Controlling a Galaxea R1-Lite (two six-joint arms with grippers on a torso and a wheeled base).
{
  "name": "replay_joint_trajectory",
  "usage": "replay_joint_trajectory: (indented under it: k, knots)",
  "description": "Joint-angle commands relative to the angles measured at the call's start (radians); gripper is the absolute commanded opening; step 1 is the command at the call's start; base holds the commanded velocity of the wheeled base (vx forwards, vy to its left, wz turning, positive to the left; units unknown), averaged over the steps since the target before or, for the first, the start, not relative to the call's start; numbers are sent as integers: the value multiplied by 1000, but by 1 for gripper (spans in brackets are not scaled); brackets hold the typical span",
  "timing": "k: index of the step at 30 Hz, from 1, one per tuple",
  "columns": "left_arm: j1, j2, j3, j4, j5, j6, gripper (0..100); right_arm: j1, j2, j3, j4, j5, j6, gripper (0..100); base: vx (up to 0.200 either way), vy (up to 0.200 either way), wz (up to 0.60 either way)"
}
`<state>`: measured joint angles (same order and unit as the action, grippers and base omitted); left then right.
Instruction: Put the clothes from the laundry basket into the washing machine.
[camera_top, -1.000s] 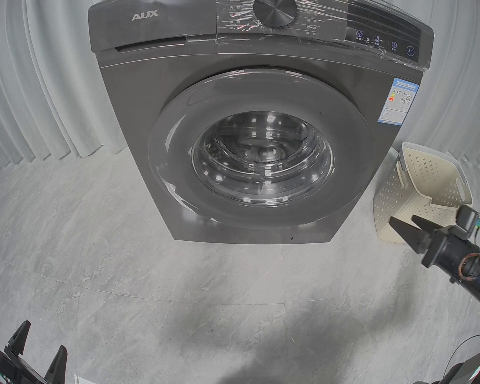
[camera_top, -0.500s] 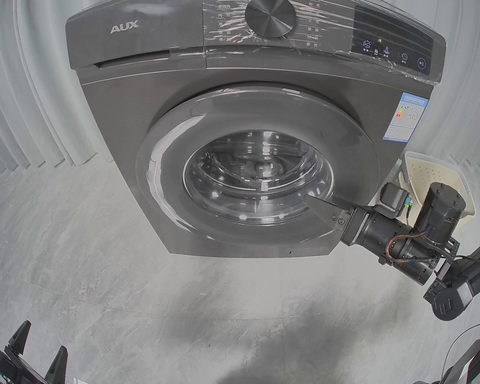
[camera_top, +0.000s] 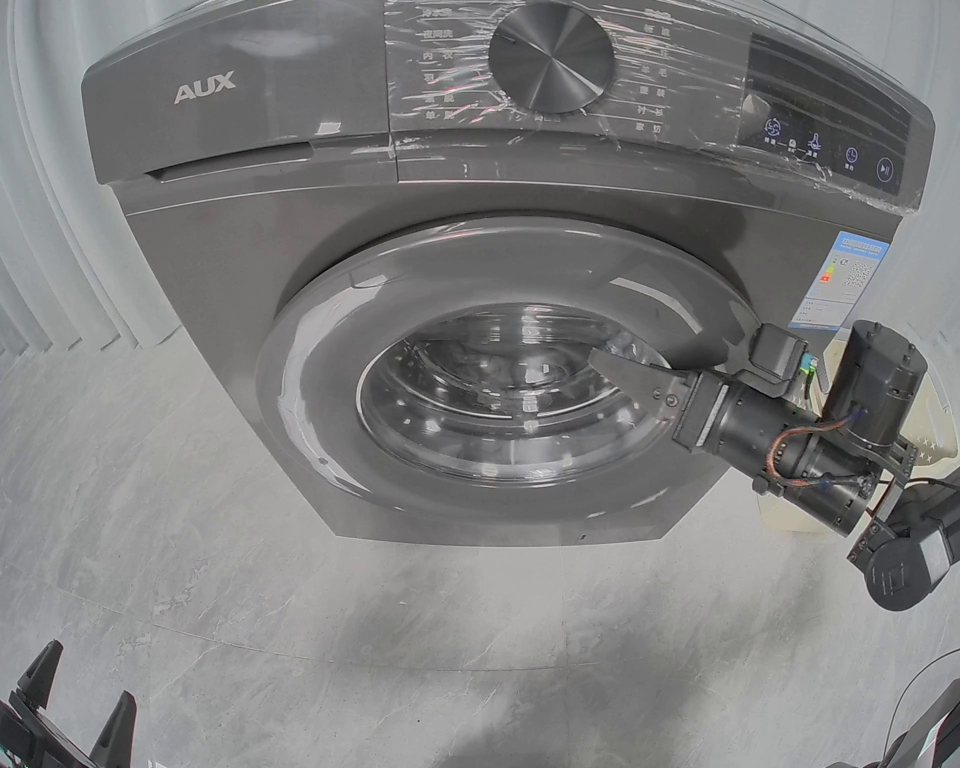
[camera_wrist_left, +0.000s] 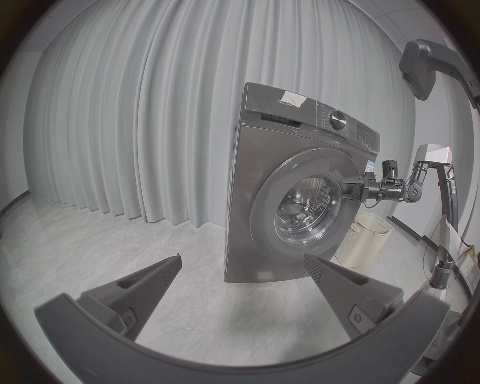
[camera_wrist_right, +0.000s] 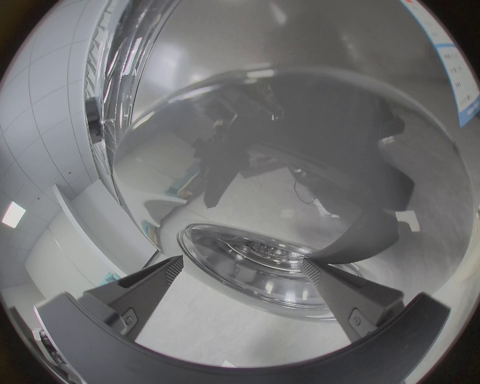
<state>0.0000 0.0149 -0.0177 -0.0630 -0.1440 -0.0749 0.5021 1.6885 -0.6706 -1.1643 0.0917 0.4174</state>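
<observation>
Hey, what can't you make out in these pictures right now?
- Basket contents: left wrist view sees only its outside; in head view the right arm covers it.
- Whether the right hand touches the washer door: no view shows the gap.
- Left hand: cut off by head view's bottom edge.

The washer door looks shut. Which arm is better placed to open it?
The right arm: its open jaws are at the door's right-hand edge. The left arm is held away from the washer.
</observation>
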Motion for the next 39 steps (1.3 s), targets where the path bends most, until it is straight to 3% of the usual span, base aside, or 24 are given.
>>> replay_joint_trajectory:
  k: [1, 8, 13, 14, 15, 16, 20, 25, 33, 34, 39]
  knots:
    - [0, -15, 16, 0, 0, 0, 100, -20, -29, -29, -48, -26, -11, 100, 0, 0, 0]
    - [0, -15, 16, 2, 0, 0, 100, 10, -64, 52, -51, -26, -14, 100, 0, 0, 0]
    - [0, -15, 16, 2, 0, -2, 100, 197, -220, 302, -43, -18, -74, 100, 0, 0, 0]
    - [0, -15, 16, 2, 0, -2, 100, 202, -228, 313, -41, -18, -75, 100, 0, 0, 0]
    - [0, -15, 16, 2, 0, -2, 100, 292, -305, 436, -15, -24, -83, 100, 0, 0, 0]
    - [0, -15, 16, 2, 0, -2, 100, 325, -340, 488, 5, -26, -91, 100, 0, 0, 0]
    - [0, -15, 16, 2, 0, 0, 100, 345, -435, 580, 20, -26, -123, 100, 0, 0, 0]
    - [0, -15, 16, 2, -25, 1, 100, 254, -602, 620, 44, -26, -149, 100, 0, 0, 0]
    - [0, -15, 16, 3, -40, 0, 100, -80, -852, 609, 242, -24, -313, 100, 0, 0, 0]
    - [0, -15, 16, 3, -40, 0, 100, -80, -852, 609, 242, -24, -313, 100, 0, 0, 0]
    - [0, -15, 15, 2, -40, -2, 100, -274, -1087, 617, 459, -15, -358, 100, 0, 0, 0]
